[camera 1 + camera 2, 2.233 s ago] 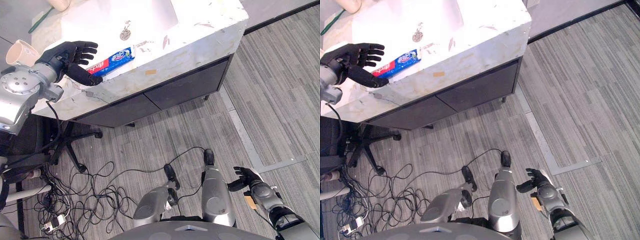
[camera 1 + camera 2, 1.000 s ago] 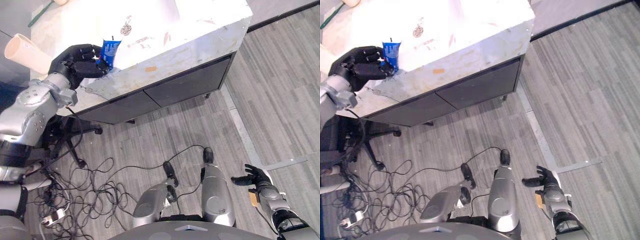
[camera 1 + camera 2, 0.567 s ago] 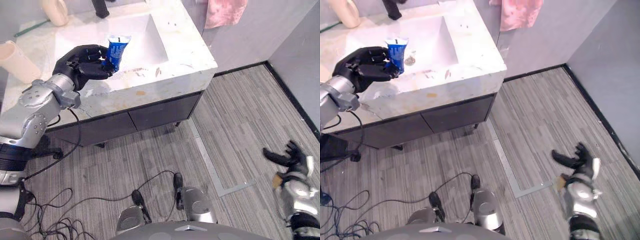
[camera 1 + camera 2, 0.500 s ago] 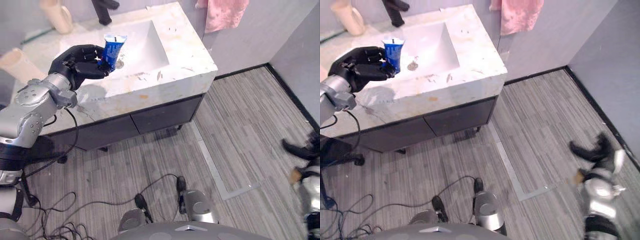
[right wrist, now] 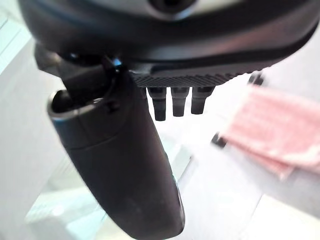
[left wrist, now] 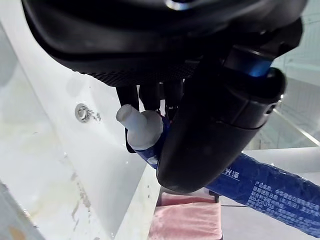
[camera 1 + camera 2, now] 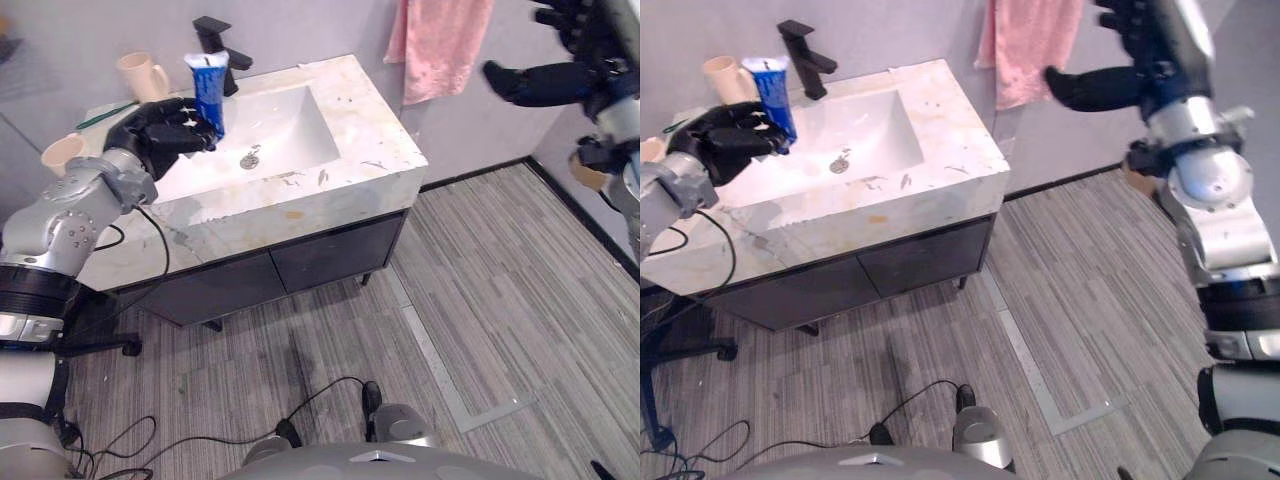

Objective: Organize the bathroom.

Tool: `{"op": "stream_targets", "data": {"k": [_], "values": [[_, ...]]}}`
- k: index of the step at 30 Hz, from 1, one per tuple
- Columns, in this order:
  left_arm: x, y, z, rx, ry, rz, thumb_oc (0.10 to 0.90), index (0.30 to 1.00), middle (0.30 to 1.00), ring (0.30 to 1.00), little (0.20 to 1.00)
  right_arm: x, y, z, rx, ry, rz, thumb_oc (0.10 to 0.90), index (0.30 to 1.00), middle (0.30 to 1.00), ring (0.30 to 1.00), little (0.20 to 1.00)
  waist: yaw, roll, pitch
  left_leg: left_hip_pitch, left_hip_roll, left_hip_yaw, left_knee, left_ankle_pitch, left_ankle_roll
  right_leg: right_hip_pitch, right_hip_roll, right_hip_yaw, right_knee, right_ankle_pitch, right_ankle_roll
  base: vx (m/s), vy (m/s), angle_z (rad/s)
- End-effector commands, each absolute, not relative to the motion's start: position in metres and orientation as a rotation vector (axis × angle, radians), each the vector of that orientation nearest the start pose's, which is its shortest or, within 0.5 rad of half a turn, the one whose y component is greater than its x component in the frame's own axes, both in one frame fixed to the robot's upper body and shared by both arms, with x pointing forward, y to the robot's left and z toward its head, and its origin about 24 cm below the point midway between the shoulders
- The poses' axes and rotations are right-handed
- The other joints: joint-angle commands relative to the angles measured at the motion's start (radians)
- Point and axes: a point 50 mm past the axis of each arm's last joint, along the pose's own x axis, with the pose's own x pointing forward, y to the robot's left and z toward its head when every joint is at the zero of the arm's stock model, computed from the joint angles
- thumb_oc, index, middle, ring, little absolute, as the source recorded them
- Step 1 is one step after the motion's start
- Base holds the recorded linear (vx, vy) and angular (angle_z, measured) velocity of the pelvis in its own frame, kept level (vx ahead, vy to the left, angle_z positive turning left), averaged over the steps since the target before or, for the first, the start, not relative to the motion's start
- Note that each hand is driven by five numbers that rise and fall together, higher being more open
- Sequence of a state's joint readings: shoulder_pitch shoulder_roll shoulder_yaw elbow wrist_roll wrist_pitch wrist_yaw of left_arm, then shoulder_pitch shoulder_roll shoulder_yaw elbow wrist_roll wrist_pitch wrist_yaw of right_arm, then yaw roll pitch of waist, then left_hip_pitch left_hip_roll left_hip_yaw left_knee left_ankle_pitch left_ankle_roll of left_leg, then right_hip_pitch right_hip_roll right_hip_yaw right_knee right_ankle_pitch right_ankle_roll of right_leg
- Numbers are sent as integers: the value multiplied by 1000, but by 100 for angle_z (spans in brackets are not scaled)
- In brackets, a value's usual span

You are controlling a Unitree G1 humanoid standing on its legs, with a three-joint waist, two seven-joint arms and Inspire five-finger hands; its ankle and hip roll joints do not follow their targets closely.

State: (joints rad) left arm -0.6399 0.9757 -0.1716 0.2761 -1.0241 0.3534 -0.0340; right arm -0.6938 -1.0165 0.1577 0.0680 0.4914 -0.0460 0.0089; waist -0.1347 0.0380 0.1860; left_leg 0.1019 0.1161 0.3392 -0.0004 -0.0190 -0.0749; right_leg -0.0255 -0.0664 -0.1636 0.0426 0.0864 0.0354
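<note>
I hold the toothpaste (image 7: 208, 92) upright in my left robot hand (image 7: 160, 128), fingers curled round it, lifted above the tabletop's (image 7: 380, 165) left side by the sink (image 7: 285, 125). It is blue, cap down. Putting it in a cup (image 7: 140, 75) at the back left corner seems left. My right robot hand (image 7: 560, 55) hangs spread by the towel (image 7: 440, 45).

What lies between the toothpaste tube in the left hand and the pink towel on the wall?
In the left eye view, the black faucet and the far rim of the sink lie between the tube and the towel.
</note>
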Motion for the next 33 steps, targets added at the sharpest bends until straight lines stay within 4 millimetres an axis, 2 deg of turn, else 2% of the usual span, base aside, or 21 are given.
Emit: {"op": "stream_targets", "data": {"k": [1,5,11,14,17,22,26,30,33], "values": [[339,276,298,-113,-326,-127,400,300,300,300,300,320,-235,332,-346,-650,166,800,900,900,900,900,11,-14,-97,11,46,16,68,-10,6,44,-12,6,-75,-117,64,0,0,0],[348,264,293,-142,-312,-165,400,300,300,300,300,340,-208,334,-194,-576,307,800,900,900,900,900,36,-15,-105,15,45,2,61,-2,1,61,-13,-9,-83,-115,62,7,20,14],[353,257,287,-183,-274,-205,400,300,300,300,300,356,-204,339,103,-489,380,800,900,900,900,900,68,-27,-125,11,45,-23,54,9,-6,70,-10,-26,-92,-109,62,3,2,16],[354,254,284,-200,-263,-214,400,300,300,300,300,358,-200,339,185,-454,419,800,900,900,900,900,70,-30,-133,10,46,-27,53,11,-7,71,-8,-28,-92,-109,62,0,0,9],[356,249,280,-228,-247,-242,400,300,300,300,300,359,-191,331,220,-405,472,800,900,900,900,900,71,-34,-142,9,49,-26,53,10,-6,70,-7,-31,-90,-110,62,-13,-2,0],[357,237,275,-292,-212,-302,400,300,300,300,300,361,-177,316,206,-355,537,800,900,900,900,900,67,-34,-150,14,49,-25,52,14,-5,75,-3,-26,-97,-108,60,0,2,-3],[360,224,268,-362,-179,-360,400,300,300,300,300,360,-167,312,167,-373,580,800,900,900,900,900,62,-32,-153,15,47,-26,53,15,-6,77,-1,-21,-99,-107,62,-1,0,-1],[362,204,263,-389,-167,-395,400,300,300,300,300,359,-154,313,53,-419,602,800,900,900,900,900,58,-33,-154,18,47,-24,46,16,-3,75,-2,-17,-99,-105,63,-7,-4,-3],[362,198,255,-387,-166,-388,400,300,300,300,300,354,-140,316,-220,-546,541,800,900,900,900,900,55,-33,-154,19,47,-24,49,13,-1,73,-2,-6,-101,-100,65,-4,-36,-4]]}}
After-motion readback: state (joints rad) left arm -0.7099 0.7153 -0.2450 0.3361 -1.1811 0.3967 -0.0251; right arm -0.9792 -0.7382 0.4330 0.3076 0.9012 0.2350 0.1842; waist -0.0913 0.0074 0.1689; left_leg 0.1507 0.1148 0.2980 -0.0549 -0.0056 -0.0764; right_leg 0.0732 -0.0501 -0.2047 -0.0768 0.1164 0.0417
